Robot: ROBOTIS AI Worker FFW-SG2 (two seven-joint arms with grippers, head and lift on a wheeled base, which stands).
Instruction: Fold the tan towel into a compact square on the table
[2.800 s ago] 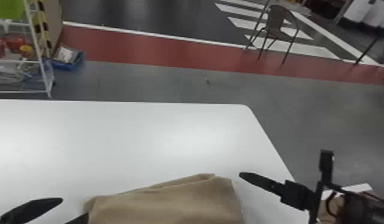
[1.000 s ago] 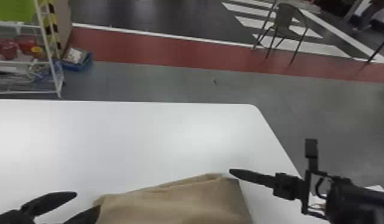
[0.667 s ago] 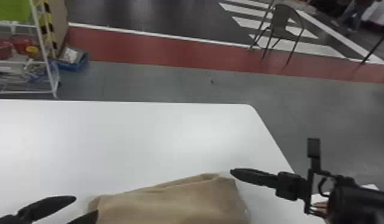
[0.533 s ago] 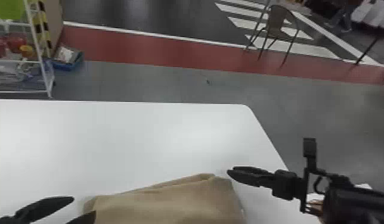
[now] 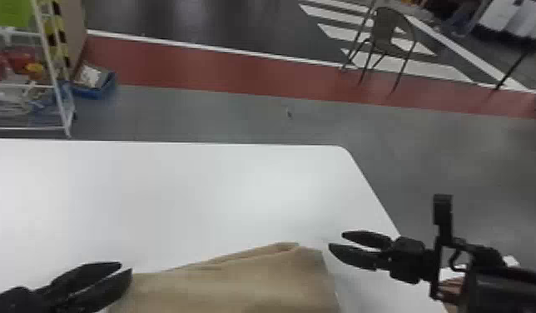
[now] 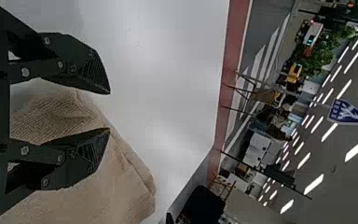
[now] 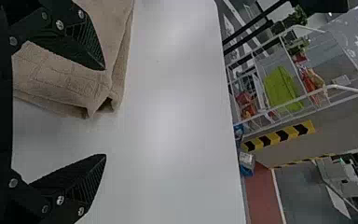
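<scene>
Tan towel (image 5: pixel 238 291) lies layered on white table (image 5: pixel 188 199). We note left hand (image 5: pixel 126 267) parted, right hand (image 5: pixel 336 240) wide, both empty, at opposite sides.

I am counting one towel (image 5: pixel 238 287), one table (image 5: pixel 196 187), my left gripper (image 5: pixel 125 267) and right gripper (image 5: pixel 336 240) making two, four fingers (image 6: pixel 86 70), one rack (image 5: pixel 60 100), one blue box (image 5: pixel 94 93) and one hanging sign (image 6: pixel 349 113).

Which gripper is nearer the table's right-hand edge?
The right gripper, to the right of the tan towel; the left gripper is at the towel's left side, farther from that table edge.
</scene>
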